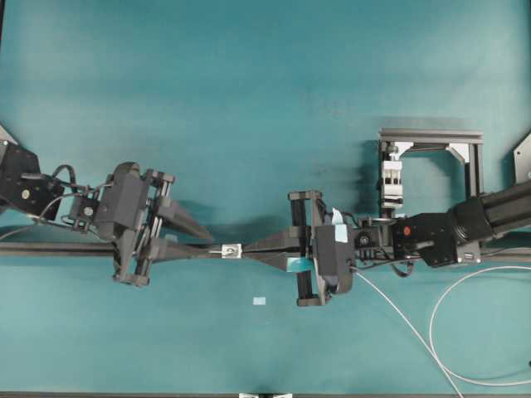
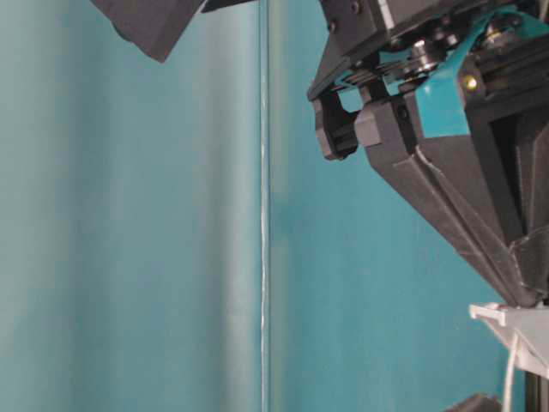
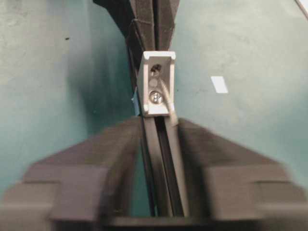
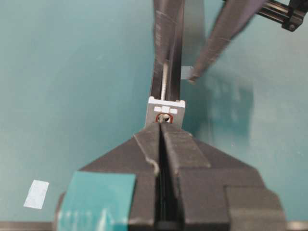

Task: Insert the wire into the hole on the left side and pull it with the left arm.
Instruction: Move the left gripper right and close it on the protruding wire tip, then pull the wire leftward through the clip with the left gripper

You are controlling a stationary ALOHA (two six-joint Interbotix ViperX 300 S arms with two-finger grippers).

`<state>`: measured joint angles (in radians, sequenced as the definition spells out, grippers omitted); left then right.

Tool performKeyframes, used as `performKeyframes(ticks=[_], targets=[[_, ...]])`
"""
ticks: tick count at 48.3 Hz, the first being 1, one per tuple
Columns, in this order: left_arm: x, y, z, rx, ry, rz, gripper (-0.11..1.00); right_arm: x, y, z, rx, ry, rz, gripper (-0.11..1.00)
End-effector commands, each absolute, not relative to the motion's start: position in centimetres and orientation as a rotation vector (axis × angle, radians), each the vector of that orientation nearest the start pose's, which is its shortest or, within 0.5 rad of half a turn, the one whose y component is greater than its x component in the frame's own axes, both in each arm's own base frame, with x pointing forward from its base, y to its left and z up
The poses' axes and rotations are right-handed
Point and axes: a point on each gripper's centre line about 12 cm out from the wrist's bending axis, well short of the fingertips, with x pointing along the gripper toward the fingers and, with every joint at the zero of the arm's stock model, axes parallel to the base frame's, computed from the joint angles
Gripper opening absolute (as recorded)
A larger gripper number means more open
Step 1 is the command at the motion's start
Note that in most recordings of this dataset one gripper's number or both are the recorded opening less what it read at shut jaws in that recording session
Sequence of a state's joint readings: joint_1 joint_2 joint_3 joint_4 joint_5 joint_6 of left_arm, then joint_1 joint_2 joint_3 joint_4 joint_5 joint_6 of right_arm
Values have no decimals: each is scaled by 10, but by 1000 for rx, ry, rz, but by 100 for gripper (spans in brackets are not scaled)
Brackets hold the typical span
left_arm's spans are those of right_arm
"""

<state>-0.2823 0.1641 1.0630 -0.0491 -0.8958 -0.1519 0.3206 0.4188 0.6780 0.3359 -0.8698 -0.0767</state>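
Wire (image 1: 431, 338): thin pale cable, sticks out of the block toward the left gripper; a pale straight length lies on the rail past the block
Hole (image 3: 155, 69): dark opening in small white block (image 1: 230, 249) on the black rail (image 1: 50, 248), between the two grippers
Right gripper (image 4: 161, 124): teal-taped, fingers pressed together, tips at the block's hole
Left gripper (image 1: 199, 242): logged as clenched; frames blurred, one finger appears apart, whether it pinches the wire cannot tell
Tape rectangle (image 1: 260, 301): flat on table, near block

table (image 1: 249, 83) teal | wire (image 1: 431, 332) pale grey-white | block (image 1: 231, 249) white-silver | rail (image 3: 163, 159) black
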Motion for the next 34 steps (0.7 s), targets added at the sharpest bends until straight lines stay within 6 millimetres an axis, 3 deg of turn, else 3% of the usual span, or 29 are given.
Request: performKeyframes(ticks=[1,6,34], targets=[[315,-88,101,-135,323,-218,-6,416,107,90,79,222,51,5],[314,-88,100,-133,335,-218,-10,415,107,89,78,224,51,5],[313,-89,98,-131,351,-220,-10,417,110,84,127,293,56,5]])
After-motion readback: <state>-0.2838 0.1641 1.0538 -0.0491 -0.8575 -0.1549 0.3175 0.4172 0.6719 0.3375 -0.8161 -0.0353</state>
